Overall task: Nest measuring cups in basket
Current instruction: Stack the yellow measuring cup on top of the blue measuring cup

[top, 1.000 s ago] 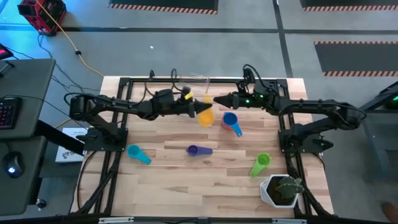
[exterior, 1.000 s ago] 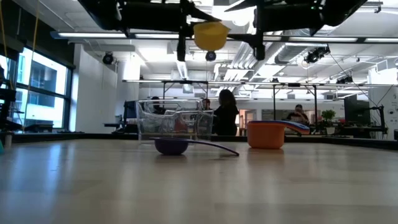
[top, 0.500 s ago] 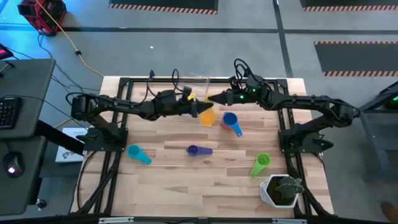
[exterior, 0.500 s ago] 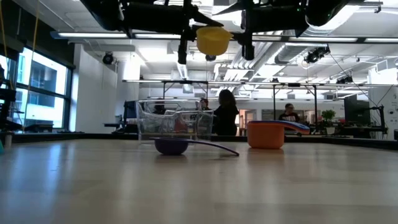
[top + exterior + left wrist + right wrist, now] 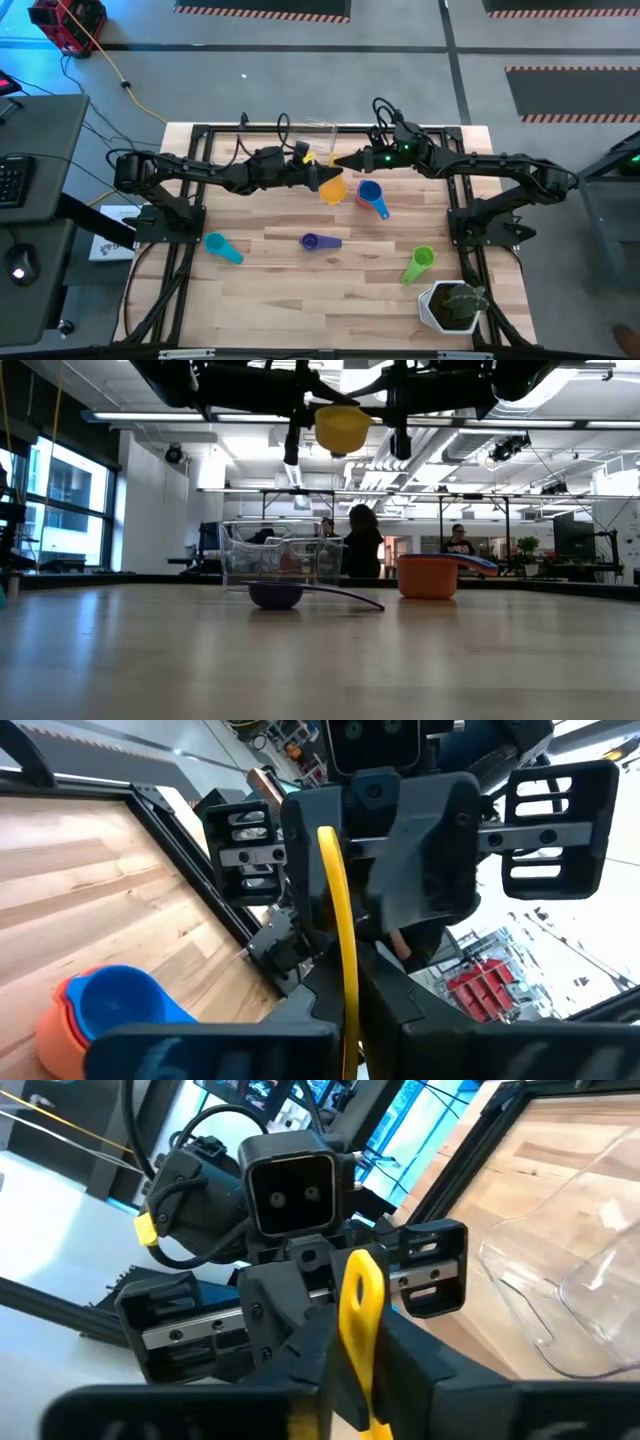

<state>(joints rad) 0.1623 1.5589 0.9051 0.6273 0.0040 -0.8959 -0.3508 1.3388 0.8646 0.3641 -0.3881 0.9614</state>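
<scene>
The yellow-orange measuring cup (image 5: 332, 189) hangs high over the table's far middle, between my two grippers, which face each other tip to tip. My left gripper (image 5: 318, 176) is shut on it from the left, and my right gripper (image 5: 338, 160) is closing on it from the right. The clear basket (image 5: 320, 131) stands on the table just beyond them. A blue cup sits nested in a pink-orange one (image 5: 372, 196). The purple (image 5: 318, 241), teal (image 5: 222, 247) and green (image 5: 420, 262) cups lie loose on the wood. My left gripper pinches a thin yellow edge of the cup (image 5: 340, 935) between its two fingers, coming level from the table's left. The cup is lifted clear, its bowl (image 5: 342, 426) hanging below the fingers. My right gripper has the cup's flat yellow handle (image 5: 360, 1305) between its two fingers, level from the table's right. How far back the handle reaches does not show.
A white pot with a green plant (image 5: 455, 305) stands at the near right corner. Black frame rails (image 5: 195, 210) run along the table's left and right edges. Bare wood lies between the loose cups. People sit in the room beyond the table (image 5: 362, 540).
My right gripper has moved toward the table's left, up to the yellow cup, and is closing on its handle. My left gripper has kept still with the cup, which stays lifted at the same height.
</scene>
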